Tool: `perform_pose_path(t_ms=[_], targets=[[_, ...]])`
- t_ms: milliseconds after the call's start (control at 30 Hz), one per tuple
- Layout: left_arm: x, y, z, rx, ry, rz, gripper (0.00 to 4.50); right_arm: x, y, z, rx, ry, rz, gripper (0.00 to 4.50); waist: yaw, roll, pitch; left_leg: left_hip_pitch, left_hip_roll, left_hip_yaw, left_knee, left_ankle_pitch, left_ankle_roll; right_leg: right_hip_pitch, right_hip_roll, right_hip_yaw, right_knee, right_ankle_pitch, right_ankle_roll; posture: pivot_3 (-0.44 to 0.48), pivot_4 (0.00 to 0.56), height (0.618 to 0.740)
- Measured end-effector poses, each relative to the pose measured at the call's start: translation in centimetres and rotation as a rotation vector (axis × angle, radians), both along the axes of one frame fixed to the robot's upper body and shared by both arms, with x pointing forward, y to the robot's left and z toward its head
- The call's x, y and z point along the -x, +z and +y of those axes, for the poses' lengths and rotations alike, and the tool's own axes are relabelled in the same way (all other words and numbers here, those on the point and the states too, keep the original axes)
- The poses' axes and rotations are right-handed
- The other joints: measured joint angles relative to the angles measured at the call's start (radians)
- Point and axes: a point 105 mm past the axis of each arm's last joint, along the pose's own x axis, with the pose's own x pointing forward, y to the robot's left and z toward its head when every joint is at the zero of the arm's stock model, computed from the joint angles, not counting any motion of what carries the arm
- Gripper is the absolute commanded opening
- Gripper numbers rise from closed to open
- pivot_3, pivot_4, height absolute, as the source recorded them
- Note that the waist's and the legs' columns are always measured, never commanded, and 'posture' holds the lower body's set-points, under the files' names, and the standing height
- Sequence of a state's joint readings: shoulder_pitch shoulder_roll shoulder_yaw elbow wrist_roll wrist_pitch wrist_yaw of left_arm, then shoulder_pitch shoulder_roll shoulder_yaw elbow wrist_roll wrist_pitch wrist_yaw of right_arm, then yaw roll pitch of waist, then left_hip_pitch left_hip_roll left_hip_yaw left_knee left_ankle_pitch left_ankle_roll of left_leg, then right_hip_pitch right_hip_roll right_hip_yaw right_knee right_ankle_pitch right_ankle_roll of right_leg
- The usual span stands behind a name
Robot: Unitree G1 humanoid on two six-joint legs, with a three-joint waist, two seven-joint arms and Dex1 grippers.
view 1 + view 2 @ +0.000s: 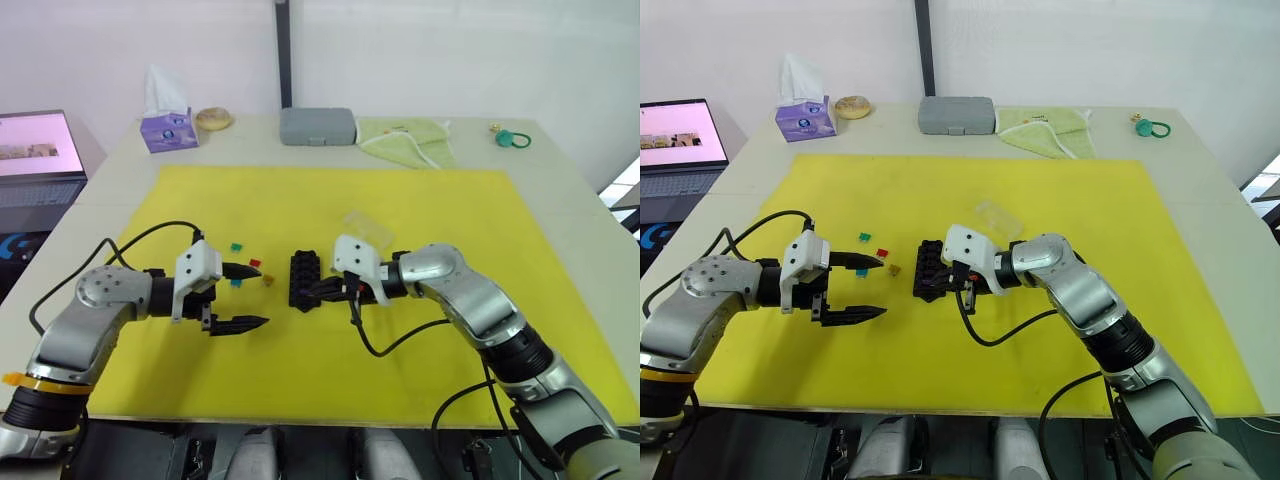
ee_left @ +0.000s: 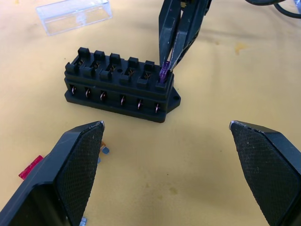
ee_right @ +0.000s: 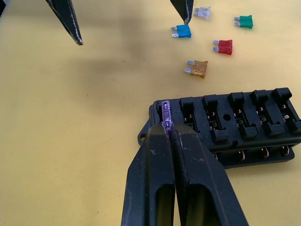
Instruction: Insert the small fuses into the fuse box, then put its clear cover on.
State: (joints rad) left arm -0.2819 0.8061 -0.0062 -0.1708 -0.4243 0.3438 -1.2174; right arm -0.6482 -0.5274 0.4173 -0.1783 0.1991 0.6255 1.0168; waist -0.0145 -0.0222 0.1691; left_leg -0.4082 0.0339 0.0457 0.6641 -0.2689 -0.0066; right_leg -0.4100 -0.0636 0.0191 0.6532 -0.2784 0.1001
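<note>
The black fuse box lies mid-mat between my two grippers. My right gripper is shut on a purple fuse, which stands upright at the end slot of the box nearest my left gripper. My left gripper hovers open just left of the box, holding nothing. Around its upper finger, several loose fuses lie on the mat: green, red, teal, orange and grey. The clear cover rests on the mat just behind the right gripper.
The yellow mat covers most of the table. Along the far edge sit a grey case, a green cloth, a tissue box and a teal ring. A laptop stands far left.
</note>
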Motion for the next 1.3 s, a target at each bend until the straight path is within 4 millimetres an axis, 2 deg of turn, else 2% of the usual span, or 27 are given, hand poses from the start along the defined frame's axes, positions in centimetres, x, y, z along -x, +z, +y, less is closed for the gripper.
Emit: perform_pose_path(t_ms=[133, 367, 533, 633, 767, 867, 1067, 1300], targets=[[0.0, 0.0, 0.0, 0.0, 0.0, 0.0, 4.5, 0.0, -0.2, 0.0, 0.005, 0.001, 0.006, 2.89, 0.0, 0.0, 0.0, 0.0, 0.0, 0.0, 0.0, 0.0, 0.0, 0.0, 0.0, 0.0, 0.0, 0.0, 0.0, 0.0, 0.15, 0.737], [0.0, 0.0, 0.0, 0.001, 0.002, 0.001, 4.5, 0.0, 1.6, -0.2, -0.073, 0.0, -0.015, 2.89, 0.0, 0.0, 0.0, 0.0, 0.0, 0.0, 0.0, 0.0, 0.0, 0.0, 0.0, 0.0, 0.0, 0.0, 0.0, 0.0, 0.15, 0.737], [-0.1, -0.1, 0.2, 0.002, 0.005, 0.006, 4.5, -0.1, 2.0, -0.3, -0.09, -0.002, -0.016, 2.89, 0.0, 0.0, 0.0, 0.0, 0.0, 0.0, 0.0, 0.0, 0.0, 0.0, 0.0, 0.0, 0.0, 0.0, 0.0, 0.0, 0.15, 0.737], [-0.2, 0.0, 0.2, 0.002, 0.002, 0.005, 4.5, -0.1, 2.4, 0.0, -0.125, 0.001, -0.013, 2.04, 0.0, 0.0, 0.0, 0.0, 0.0, 0.0, 0.0, 0.0, 0.0, 0.0, 0.0, 0.0, 0.0, 0.0, 0.0, 0.0, 0.15, 0.737], [-0.5, 0.1, 0.4, 0.004, 0.01, 0.003, 4.5, 0.0, 2.6, 0.8, -0.161, 0.018, -0.015, 0.05, 0.0, 0.0, 0.0, 0.0, 0.0, 0.0, 0.0, 0.0, 0.0, 0.0, 0.0, 0.0, 0.0, 0.0, 0.0, 0.0, 0.15, 0.737], [-0.6, 0.3, 0.4, 0.004, 0.011, -0.002, 4.5, -0.1, 2.4, 1.2, -0.178, 0.017, -0.012, 0.05, 0.0, 0.0, 0.0, 0.0, 0.0, 0.0, 0.0, 0.0, 0.0, 0.0, 0.0, 0.0, 0.0, 0.0, 0.0, 0.0, 0.15, 0.737], [-0.7, 0.3, 0.4, 0.003, 0.013, -0.003, 4.5, -1.1, 1.7, 0.9, -0.167, -0.028, -0.014, 0.05, 0.0, 0.0, 0.0, 0.0, 0.0, 0.0, 0.0, 0.0, 0.0, 0.0, 0.0, 0.0, 0.0, 0.0, 0.0, 0.0, 0.15, 0.737], [-0.7, 0.3, 0.4, 0.003, 0.019, -0.007, 4.5, -1.3, 1.1, 0.6, -0.156, -0.042, -0.016, 0.05, 0.0, 0.0, 0.0, 0.0, 0.0, 0.0, 0.0, 0.0, 0.0, 0.0, 0.0, 0.0, 0.0, 0.0, 0.0, 0.0, 0.15, 0.737]])
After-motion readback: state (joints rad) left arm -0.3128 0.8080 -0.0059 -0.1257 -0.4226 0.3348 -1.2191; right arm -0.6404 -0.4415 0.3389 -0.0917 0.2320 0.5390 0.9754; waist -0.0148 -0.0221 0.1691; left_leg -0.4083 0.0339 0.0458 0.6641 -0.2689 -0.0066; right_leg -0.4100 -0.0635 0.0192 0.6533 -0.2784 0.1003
